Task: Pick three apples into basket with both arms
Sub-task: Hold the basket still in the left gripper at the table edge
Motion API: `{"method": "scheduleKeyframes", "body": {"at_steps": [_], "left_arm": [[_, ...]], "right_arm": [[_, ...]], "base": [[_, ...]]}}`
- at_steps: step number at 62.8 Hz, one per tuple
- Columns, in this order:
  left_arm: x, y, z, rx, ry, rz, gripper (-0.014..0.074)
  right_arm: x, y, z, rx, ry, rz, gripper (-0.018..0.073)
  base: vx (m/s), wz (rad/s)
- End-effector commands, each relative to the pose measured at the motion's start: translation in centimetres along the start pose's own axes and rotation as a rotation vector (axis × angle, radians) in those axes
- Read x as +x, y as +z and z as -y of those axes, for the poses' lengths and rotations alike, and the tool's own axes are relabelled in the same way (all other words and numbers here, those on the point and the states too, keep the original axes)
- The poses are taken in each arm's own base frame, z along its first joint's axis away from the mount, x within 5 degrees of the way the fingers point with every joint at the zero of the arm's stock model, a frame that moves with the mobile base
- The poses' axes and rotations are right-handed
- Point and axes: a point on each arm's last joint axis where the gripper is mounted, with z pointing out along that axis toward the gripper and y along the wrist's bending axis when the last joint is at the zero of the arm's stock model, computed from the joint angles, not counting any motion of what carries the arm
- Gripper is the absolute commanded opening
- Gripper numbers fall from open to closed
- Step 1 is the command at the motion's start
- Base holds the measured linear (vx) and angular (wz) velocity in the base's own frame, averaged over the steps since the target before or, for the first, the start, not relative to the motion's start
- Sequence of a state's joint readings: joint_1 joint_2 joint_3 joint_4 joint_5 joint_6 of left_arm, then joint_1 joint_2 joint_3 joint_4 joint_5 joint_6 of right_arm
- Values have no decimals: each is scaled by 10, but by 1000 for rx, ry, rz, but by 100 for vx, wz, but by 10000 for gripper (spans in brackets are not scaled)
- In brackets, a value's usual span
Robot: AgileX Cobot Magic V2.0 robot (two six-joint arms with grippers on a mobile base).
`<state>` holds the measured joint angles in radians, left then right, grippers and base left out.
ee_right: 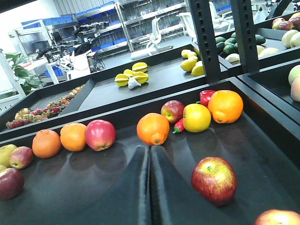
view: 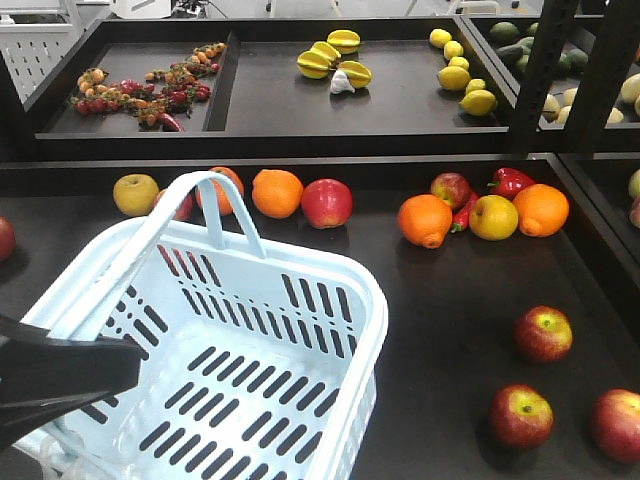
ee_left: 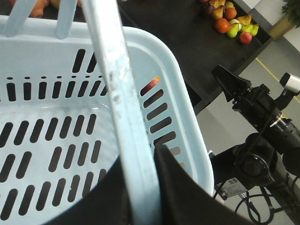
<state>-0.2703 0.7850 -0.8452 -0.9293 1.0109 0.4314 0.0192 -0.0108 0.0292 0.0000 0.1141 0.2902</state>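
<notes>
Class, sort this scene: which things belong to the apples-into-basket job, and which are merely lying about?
Job: basket, three red apples, left gripper on its handle, right gripper.
Lying about: oranges, yellow apple, lemons, star fruit, red pepper.

Blue basket seemingly empty; three red apples on right
</notes>
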Motion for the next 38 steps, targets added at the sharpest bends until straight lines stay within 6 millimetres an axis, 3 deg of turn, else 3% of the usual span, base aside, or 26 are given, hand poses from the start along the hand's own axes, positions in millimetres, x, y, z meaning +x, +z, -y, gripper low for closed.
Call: {"method": "scheduleKeyframes", "body": {"at_steps": [1, 38], "left_arm": [[-12, -7, 11, 45, -9, 97, -7], [-12, -7, 11, 46, -10, 98, -7]], "right_arm": [[-3, 0, 0, -11, -11, 68, -4], [-3, 0, 0, -11, -11, 68, -4]], "base": [[0, 0], [0, 0]]}}
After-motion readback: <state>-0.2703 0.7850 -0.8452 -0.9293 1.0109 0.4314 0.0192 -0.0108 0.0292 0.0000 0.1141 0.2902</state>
